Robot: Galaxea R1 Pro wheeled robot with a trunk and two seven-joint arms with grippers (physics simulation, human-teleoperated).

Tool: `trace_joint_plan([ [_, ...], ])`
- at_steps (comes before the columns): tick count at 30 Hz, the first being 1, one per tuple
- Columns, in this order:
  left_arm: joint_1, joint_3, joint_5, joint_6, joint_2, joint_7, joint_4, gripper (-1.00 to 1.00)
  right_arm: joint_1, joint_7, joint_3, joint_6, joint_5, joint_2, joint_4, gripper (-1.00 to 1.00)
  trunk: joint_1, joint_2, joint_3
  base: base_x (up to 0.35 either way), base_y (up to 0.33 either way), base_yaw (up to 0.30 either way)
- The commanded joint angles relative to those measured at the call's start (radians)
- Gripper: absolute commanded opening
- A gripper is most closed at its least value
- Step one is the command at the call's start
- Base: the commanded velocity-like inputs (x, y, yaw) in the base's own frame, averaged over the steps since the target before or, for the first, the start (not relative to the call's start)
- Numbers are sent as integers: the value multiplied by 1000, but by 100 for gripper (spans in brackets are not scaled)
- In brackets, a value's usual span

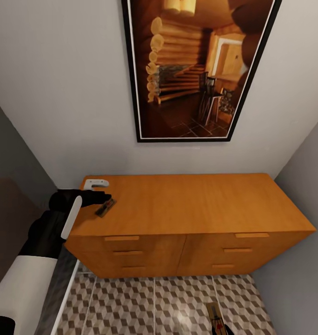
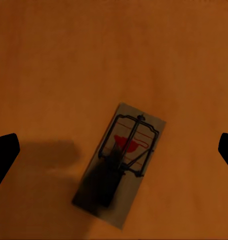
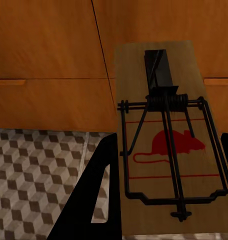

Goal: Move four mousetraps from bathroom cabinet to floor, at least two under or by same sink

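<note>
The left arm reaches over the left end of the orange-brown cabinet (image 1: 191, 204), and its gripper (image 1: 102, 199) hangs just above a mousetrap (image 1: 106, 207) that lies flat on the cabinet top, close to the left end and about midway between the front and back edges. Seen from the left wrist, that mousetrap (image 2: 121, 167) sits tilted between the two dark fingertips (image 2: 4, 152), which stand spread wide apart on either side and do not touch it; the gripper's shadow falls across the board's lower half.

The right gripper (image 3: 164, 200) is low in front of the cabinet's drawers (image 3: 49, 65), pinching a second mousetrap (image 3: 166, 145) whose red mouse print and wire bar face the camera. One dark finger (image 3: 96, 195) presses against the board's edge. From the head, this mousetrap (image 1: 215, 317) shows near the bottom of the view, above the cube-patterned floor (image 1: 145, 302).

A large framed picture (image 1: 196, 70) of a log-cabin interior hangs on the wall above the cabinet.
</note>
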Motion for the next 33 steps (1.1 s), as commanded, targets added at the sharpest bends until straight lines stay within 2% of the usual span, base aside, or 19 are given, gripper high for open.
trace_joint_plan([
  [1, -1, -1, 2, 4, 1, -1, 0, 100, -1, 3, -9, -3, 7, 0, 0, -100, 1, -2, -2, 55, 0, 0],
  [33, 5, -3, -1, 2, 1, -1, 53, 100, -1, 3, -9, -3, 7, 0, 0, -100, 1, -2, -2, 5, 0, 0],
])
